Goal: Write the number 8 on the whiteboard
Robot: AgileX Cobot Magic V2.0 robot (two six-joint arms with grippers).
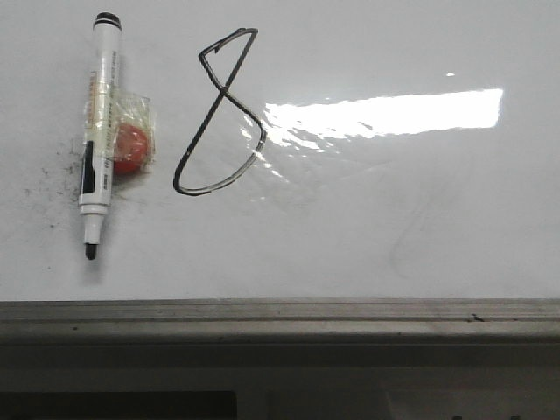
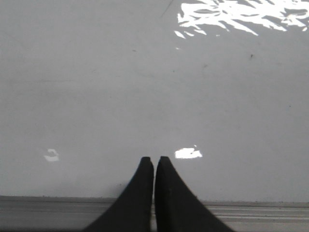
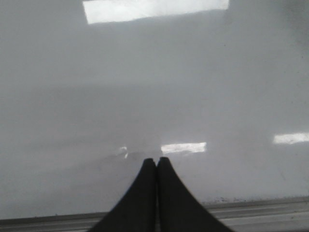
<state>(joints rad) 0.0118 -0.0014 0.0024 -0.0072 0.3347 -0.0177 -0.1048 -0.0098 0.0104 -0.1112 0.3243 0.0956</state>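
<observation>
- Whiteboard (image 1: pixel 367 227) is seen lying flat and glossy, with a bright bar of glare on its right half and a grey metal ledge (image 1: pixel 280 315) along its near edge.
- The number 8 (image 1: pixel 219 114) is drawn in thin black line left of centre, with a small pointed upper loop and a wider rounded lower loop.
- A black-capped whiteboard marker (image 1: pixel 98 131) is laid just left of the figure, tip toward the ledge, uncapped at that end.
- A red ball (image 1: pixel 131 146) is taped to the marker's barrel with clear tape.
- Black ink specks (image 1: pixel 52 179) are scattered left of the marker.
- The left pincer (image 2: pixel 154 162) is closed on nothing, its black fingers nearly touching, above bare board near the ledge.
- The right pincer (image 3: pixel 156 162) is likewise pressed together and empty, over bare board.
</observation>
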